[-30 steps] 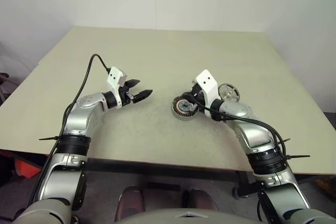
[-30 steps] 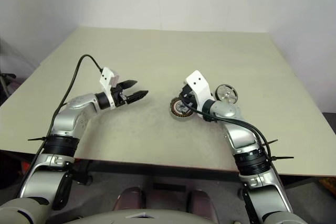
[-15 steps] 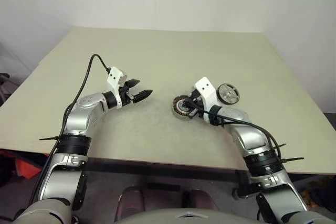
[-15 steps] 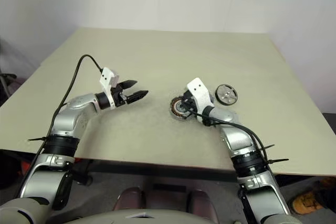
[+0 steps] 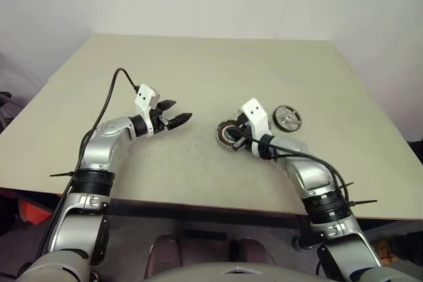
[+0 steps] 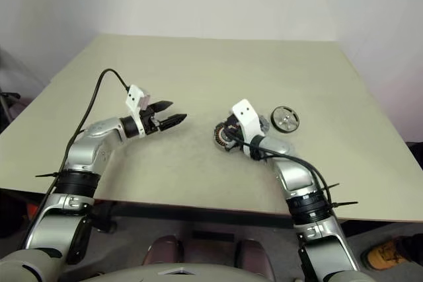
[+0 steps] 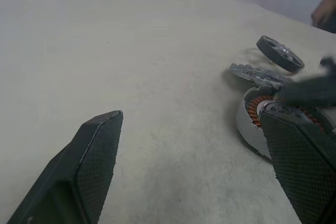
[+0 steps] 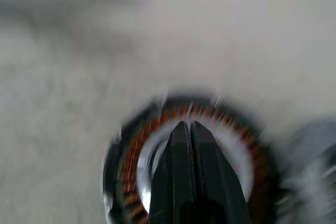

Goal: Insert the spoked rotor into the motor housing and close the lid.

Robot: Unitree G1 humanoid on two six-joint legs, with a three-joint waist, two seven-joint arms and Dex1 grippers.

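A pale beige counter (image 5: 198,70) seen from above, with both robot arms reaching over it. Near the middle, a little toward the robot's right, sits the motor housing (image 5: 227,135), a squat round silver ring lying flat, its open face and round axis pointing up. Inside the ring, copper-coloured windings circle a paler centre part; the right wrist view shows it blurred, so whether that part is the rotor cannot be told.

The right claw (image 8: 188,129) has its two black fingers pressed together. Their joined tip points down into the housing's open middle, over the pale centre. Whether it touches is unclear.

The left claw (image 5: 173,113) hovers above bare counter to the robot's left of the housing, well apart from it, fingers spread wide and gripping nothing. It points toward the housing.

On the far right side of the housing lie two more parts: a dark wheel-like disc with a silver face (image 5: 287,117), resting tilted, and a flat grey toothed-edge disc (image 7: 252,72) between that wheel and the housing.
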